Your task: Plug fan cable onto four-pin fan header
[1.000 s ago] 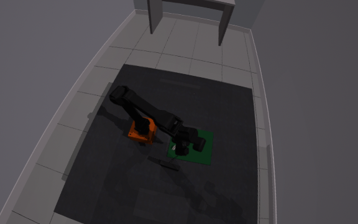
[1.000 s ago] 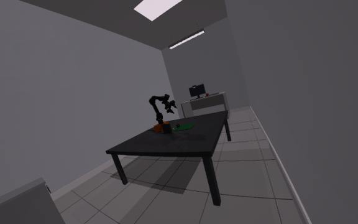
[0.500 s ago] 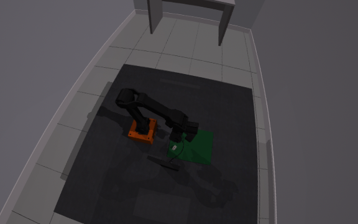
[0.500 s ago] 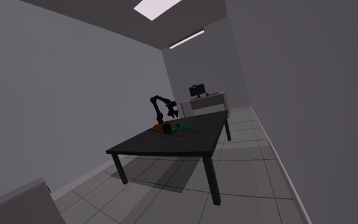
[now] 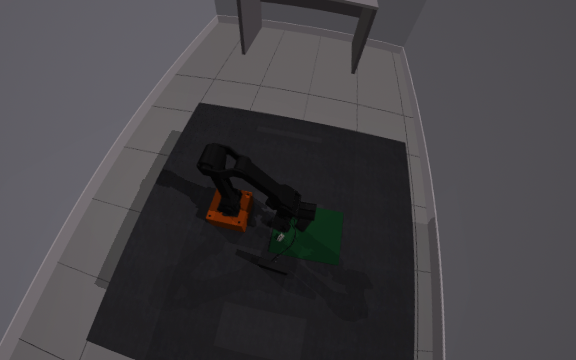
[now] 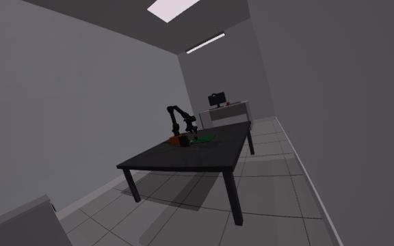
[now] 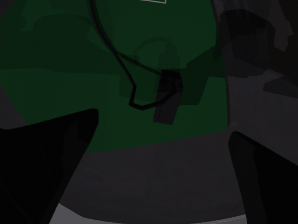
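Note:
The green board (image 5: 324, 245) (image 6: 206, 139) (image 7: 55, 100) lies on the table. The white fan header (image 5: 280, 237) stands near the board's edge; only a sliver of the header (image 7: 159, 2) shows at the top of the wrist view. The dark plug (image 7: 169, 100) is over the board, off the header, with the thin black cable (image 7: 125, 68) (image 5: 295, 236) looping from it. My gripper (image 7: 168, 127) (image 5: 292, 227) (image 6: 195, 137) is wide open and points down above the board. The plug shows between and ahead of the fingertips, not held. Whether the plug touches the board is unclear.
A black block (image 6: 183, 141), probably the fan, stands beside the board; the cable runs towards it. The arm's orange base (image 5: 243, 221) (image 6: 174, 140) is on the other side. The dark table (image 5: 358, 175) (image 6: 183, 160) carries everything. A desk (image 6: 229, 112) stands at the far wall.

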`<state>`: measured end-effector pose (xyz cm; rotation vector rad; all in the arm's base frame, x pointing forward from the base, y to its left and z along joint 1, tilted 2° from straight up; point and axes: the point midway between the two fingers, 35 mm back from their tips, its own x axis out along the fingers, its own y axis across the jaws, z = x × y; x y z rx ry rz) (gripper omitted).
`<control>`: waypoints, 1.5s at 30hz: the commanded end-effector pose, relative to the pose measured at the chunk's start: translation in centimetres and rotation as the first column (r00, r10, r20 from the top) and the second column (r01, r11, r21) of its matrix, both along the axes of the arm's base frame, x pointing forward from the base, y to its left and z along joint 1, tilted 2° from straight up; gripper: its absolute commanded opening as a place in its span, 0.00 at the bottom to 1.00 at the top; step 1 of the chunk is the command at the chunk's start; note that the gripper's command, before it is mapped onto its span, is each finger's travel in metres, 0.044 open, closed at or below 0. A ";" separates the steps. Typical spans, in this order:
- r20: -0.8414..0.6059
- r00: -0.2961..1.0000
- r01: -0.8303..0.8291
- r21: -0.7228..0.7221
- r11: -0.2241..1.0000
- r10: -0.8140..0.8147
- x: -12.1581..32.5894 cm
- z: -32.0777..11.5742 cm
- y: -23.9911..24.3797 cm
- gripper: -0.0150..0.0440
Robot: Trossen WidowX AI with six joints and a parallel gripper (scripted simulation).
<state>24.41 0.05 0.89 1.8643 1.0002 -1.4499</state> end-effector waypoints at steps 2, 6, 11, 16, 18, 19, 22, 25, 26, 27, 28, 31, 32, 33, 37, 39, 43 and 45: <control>-0.002 1.000 0.006 0.006 1.000 -0.006 -0.2 -1.1 0.1 1.00; -0.002 1.000 0.006 0.006 1.000 -0.006 -0.2 -1.5 0.1 1.00; -0.002 1.000 0.006 0.006 1.000 -0.006 -0.1 -2.4 0.1 1.00; -0.002 1.000 0.006 0.006 1.000 -0.006 -0.2 -3.2 0.2 1.00; -0.002 1.000 0.006 0.006 1.000 -0.006 -0.2 -3.5 0.2 1.00; -0.002 1.000 0.006 0.006 1.000 -0.006 -0.2 -3.7 0.2 1.00; -0.002 1.000 0.006 0.006 1.000 -0.006 -0.2 -4.2 0.2 1.00; -0.002 1.000 0.006 0.006 1.000 -0.006 -0.2 -4.6 0.2 1.00; -0.002 1.000 0.006 0.006 1.000 -0.006 -0.3 -4.8 0.2 1.00; -0.002 1.000 0.006 0.006 1.000 -0.006 -0.3 -4.9 0.2 1.00; -0.002 1.000 0.006 0.006 1.000 -0.006 -0.3 -5.0 0.2 1.00; -0.002 1.000 0.006 0.006 1.000 -0.006 -0.3 -5.0 0.2 1.00; -0.002 1.000 0.006 0.006 1.000 -0.006 -0.3 -5.0 0.2 1.00; -0.002 1.000 0.006 0.006 1.000 -0.006 -0.3 -5.0 0.2 1.00; -0.002 1.000 0.006 0.006 1.000 -0.006 -0.3 -5.0 0.2 1.00; -0.002 1.000 0.006 0.006 1.000 -0.006 -0.3 -5.0 0.2 1.00; -0.002 1.000 0.006 0.006 1.000 -0.006 -0.3 -5.0 0.2 1.00; -0.002 1.000 0.006 0.006 1.000 -0.006 -0.3 -5.0 0.2 1.00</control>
